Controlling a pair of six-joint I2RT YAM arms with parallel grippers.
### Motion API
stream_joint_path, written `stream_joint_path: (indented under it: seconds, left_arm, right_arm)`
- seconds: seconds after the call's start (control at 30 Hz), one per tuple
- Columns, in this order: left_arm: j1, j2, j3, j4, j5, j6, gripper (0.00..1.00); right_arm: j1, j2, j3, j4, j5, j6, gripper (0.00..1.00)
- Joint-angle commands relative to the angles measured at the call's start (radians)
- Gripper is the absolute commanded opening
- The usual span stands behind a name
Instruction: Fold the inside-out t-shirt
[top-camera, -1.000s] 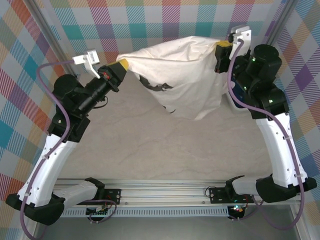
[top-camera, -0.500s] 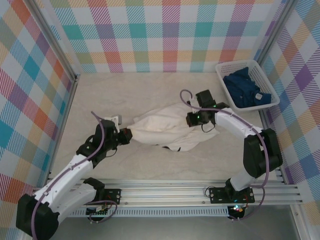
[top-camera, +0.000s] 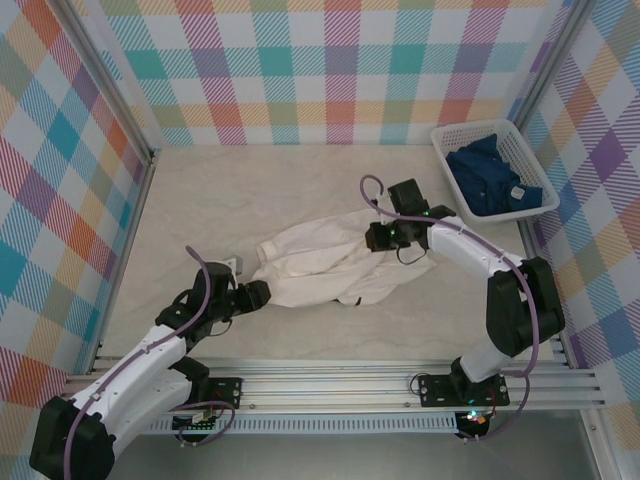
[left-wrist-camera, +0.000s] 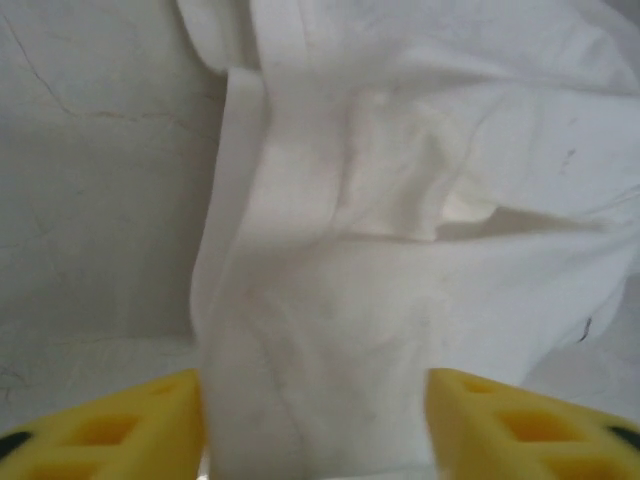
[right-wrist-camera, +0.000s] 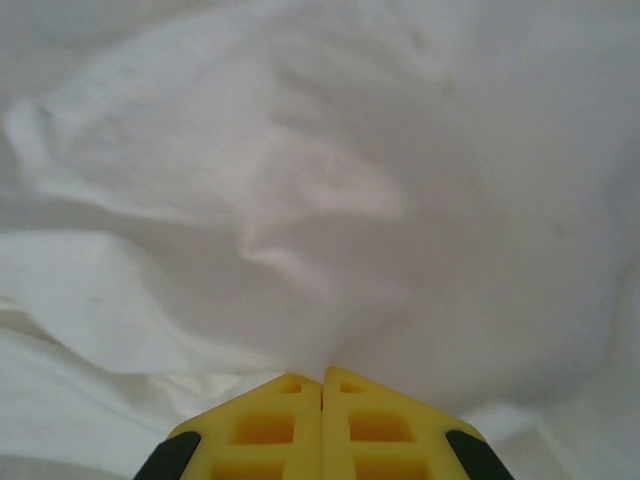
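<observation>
— Between the fingers (left-wrist-camera: 130, 425) of the left claw (left-wrist-camera: 315, 425), what do you see?
— A hemmed strip of the t-shirt (top-camera: 320, 268). The yellow fingers stand wide apart, one at each side of the strip, and the cloth runs up and away from them over the tabletop (top-camera: 260, 190). It is not pinched. Whether the pads brush its edges I cannot tell.
— And the right claw (right-wrist-camera: 322, 380)?
— Closed tight. Its two yellow tips meet, and white cloth bunches into a ridge right where they join, so it grips the t-shirt.
— Where do the two claws sit, seen from above?
— The left claw is low at the t-shirt's near-left corner, its arm bent and reaching in from the near left. The right claw is on the far-right part of the cloth, its arm bending in from the right.
— How does the t-shirt lie?
— Crumpled in a loose heap near the middle of the tabletop, wider than deep, full of folds, with a small dark mark at its near edge. It spreads between the two claws.
— Anything else around?
— A white basket (top-camera: 440, 150) in the far right corner, well apart from the t-shirt, with a blue garment (top-camera: 490, 180) inside. Checked walls (top-camera: 330, 70) close the tabletop on three sides.
</observation>
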Motion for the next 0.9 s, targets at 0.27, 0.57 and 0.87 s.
stream_joint_path:
  seconds: [0.27,0.57,0.87]
  left_arm:
    - [-0.020,0.403,0.281,0.075,-0.075,0.266,0.81]
    - [-0.034,0.682,0.441,0.152,-0.054,0.331,0.40]
    - [-0.031,0.622,0.450,0.218,0.054,0.257,0.00]
  right_arm:
    - [0.011,0.040,0.130,0.014,-0.070,-0.042,0.00]
    - [0.015,0.039,0.125,-0.008,-0.050,-0.065,0.00]
    - [0.178,-0.199,-0.078,0.149,0.073,-0.228,0.41]
